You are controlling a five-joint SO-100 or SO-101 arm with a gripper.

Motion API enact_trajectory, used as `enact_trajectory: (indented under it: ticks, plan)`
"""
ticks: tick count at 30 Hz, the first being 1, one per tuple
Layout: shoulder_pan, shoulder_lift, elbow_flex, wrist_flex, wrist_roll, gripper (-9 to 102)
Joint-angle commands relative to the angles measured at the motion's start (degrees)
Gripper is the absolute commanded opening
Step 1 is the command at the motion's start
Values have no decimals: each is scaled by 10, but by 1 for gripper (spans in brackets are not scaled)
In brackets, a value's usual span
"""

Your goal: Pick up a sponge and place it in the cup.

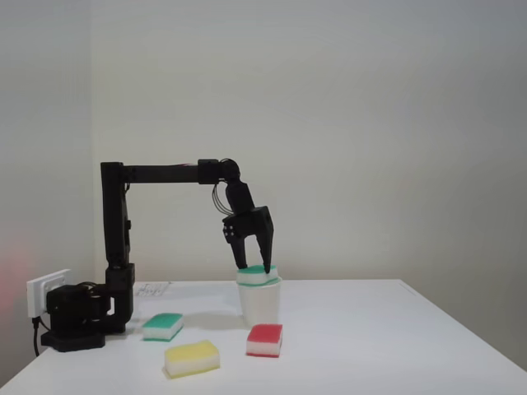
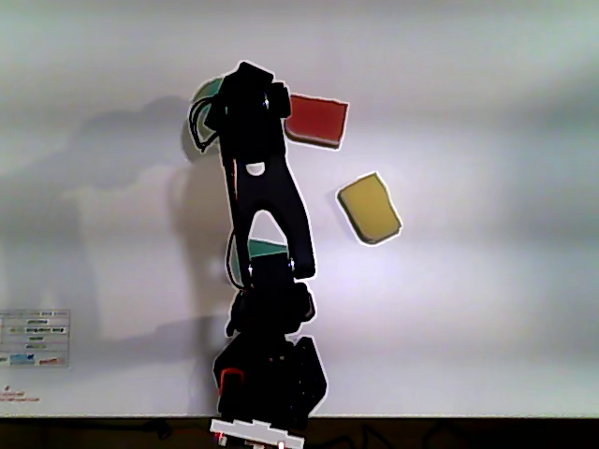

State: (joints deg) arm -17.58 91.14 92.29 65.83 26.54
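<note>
Sponge [image 1: 257,274], teal over white, lies flat across the rim of the white cup [image 1: 260,304], long axis level, directly beneath the fingers [image 1: 254,267]. Black arm [image 1: 165,173] reaches over the white counter [image 1: 370,337]. Fingers point down, narrowly spread, tips touching the sponge's top; whether they grip it I cannot tell.

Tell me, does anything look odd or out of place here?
Yes: the teal-topped white sponge lies flat across the white paper cup's rim instead of inside it, with the end effector at it.
</note>
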Motion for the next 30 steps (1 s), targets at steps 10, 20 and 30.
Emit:
enact_trajectory:
  ticks: [10,20,30]
  plan:
    - [-18,11,-114,75,-20,37]
    - [-41,61,-107,100,4,22]
    - [-33,291,122,81,-62,0]
